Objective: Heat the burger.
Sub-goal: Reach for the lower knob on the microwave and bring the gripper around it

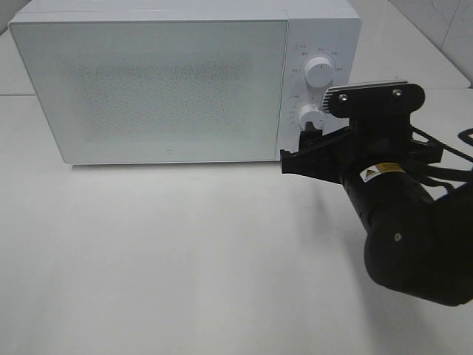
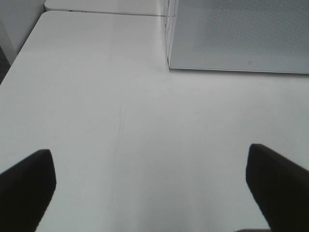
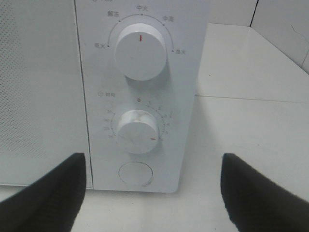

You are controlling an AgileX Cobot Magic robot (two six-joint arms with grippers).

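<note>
The burger is out of view in every frame. The white microwave (image 1: 162, 81) stands at the back of the table with its door shut; its frosted window shows nothing inside. My right gripper (image 1: 303, 148) is open, right in front of the control panel. In the right wrist view my right gripper (image 3: 152, 193) has its jaws spread either side of the timer knob (image 3: 137, 130), without touching it. The knob's red mark points lower right, away from 0. My left gripper (image 2: 149, 193) is open and empty over bare table.
The power knob (image 3: 141, 50) sits above the timer knob, with a round door button (image 3: 136, 173) below it. The white table (image 1: 185, 251) stretches in front of the microwave. The microwave's lower left corner (image 2: 170, 65) shows in the left wrist view. A tiled wall (image 1: 436, 29) lies behind at right.
</note>
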